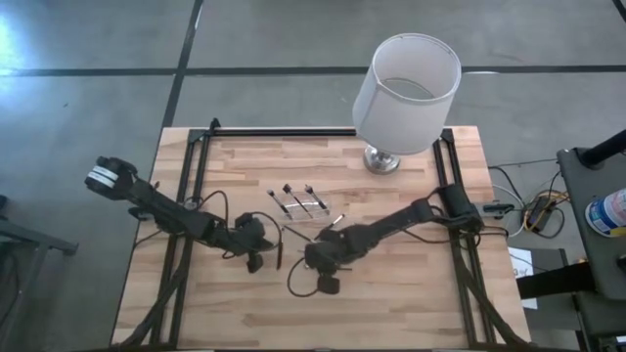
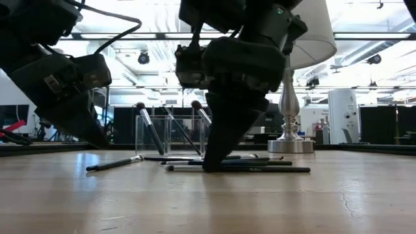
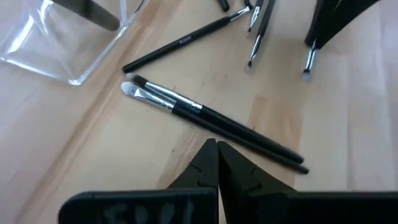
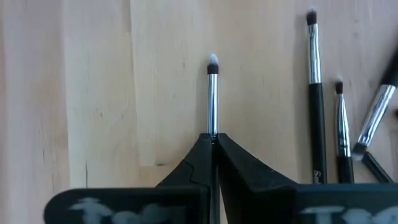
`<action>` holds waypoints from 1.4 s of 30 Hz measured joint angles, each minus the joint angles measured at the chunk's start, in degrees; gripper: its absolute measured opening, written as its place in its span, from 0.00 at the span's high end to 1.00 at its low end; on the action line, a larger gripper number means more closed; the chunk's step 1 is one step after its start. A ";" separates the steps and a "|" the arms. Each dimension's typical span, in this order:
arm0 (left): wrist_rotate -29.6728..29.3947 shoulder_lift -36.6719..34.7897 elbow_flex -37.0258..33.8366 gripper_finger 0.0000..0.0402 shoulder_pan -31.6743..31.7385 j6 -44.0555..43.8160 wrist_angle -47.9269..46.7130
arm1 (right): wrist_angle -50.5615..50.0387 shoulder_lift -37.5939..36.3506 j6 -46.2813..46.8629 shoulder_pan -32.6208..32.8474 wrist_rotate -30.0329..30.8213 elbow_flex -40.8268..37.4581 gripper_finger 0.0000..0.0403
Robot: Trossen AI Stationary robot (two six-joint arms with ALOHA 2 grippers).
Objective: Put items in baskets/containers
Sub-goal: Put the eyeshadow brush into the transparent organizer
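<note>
Wooden table (image 1: 391,293) from above, grey floor around, white lamp (image 1: 405,80) at far right edge. Left gripper (image 1: 256,256) and right gripper (image 1: 323,277) low near table's middle; brushes (image 1: 298,201) lying just beyond them.

Level view: clear holder (image 2: 170,133) standing far back with brushes upright inside, more brushes (image 2: 234,168) flat before it.

Left wrist view: fingers (image 3: 208,163) pressed together, empty, over two brushes (image 3: 205,118); corner of clear holder (image 3: 74,50) nearby.

Right wrist view: fingers (image 4: 205,158) pinching silver-shafted brush (image 4: 212,93), three others (image 4: 314,74) to its side.
</note>
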 joint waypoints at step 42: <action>3.50 21.57 13.57 1.00 0.15 19.17 13.97 | -4.94 -0.56 -8.77 1.12 6.64 0.26 0.72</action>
